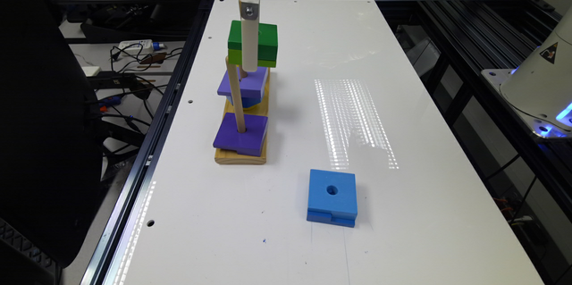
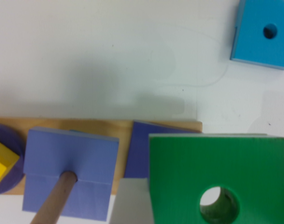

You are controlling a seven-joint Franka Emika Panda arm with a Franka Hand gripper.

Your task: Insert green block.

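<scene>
Two purple square blocks sit on a wooden base (image 1: pixel 239 157) towards the exterior view's left of the white table (image 1: pixel 402 97), beyond whose left edge lie cables (image 1: pixel 134 52) and other clutter. The nearer purple block (image 1: pixel 241 135) is threaded on a tall wooden peg (image 1: pixel 235 97) and rests flat on the base; the farther purple block (image 1: pixel 243 84) lies tilted on a blue piece (image 1: pixel 246 101) beneath it. Above the nearer block's end of the base hangs the green block (image 1: pixel 263 41), dark green over a lime-green layer, raised clear of the table and level with the top of the tall peg. The gripper (image 1: pixel 249 68) descends from above and grasps the green block, one white finger crossing its near face. To the exterior view's right, well apart from the base, a blue square block (image 1: pixel 333 195) with a round centre hole lies flat on the table. At the far right stands the white robot base (image 1: pixel 540 79), lit blue at its foot. In the wrist view the green block (image 2: pixel 216 172) looms close, its centre hole open, partly overlapping one purple block (image 2: pixel 139 149); beside it a lighter purple block (image 2: pixel 72 158) carries a peg (image 2: pixel 53 198), a yellow piece (image 2: pixel 2 161) sits at the end of the wooden base (image 2: pixel 86 123), and the blue square block (image 2: pixel 263 32) lies apart on the white surface.
</scene>
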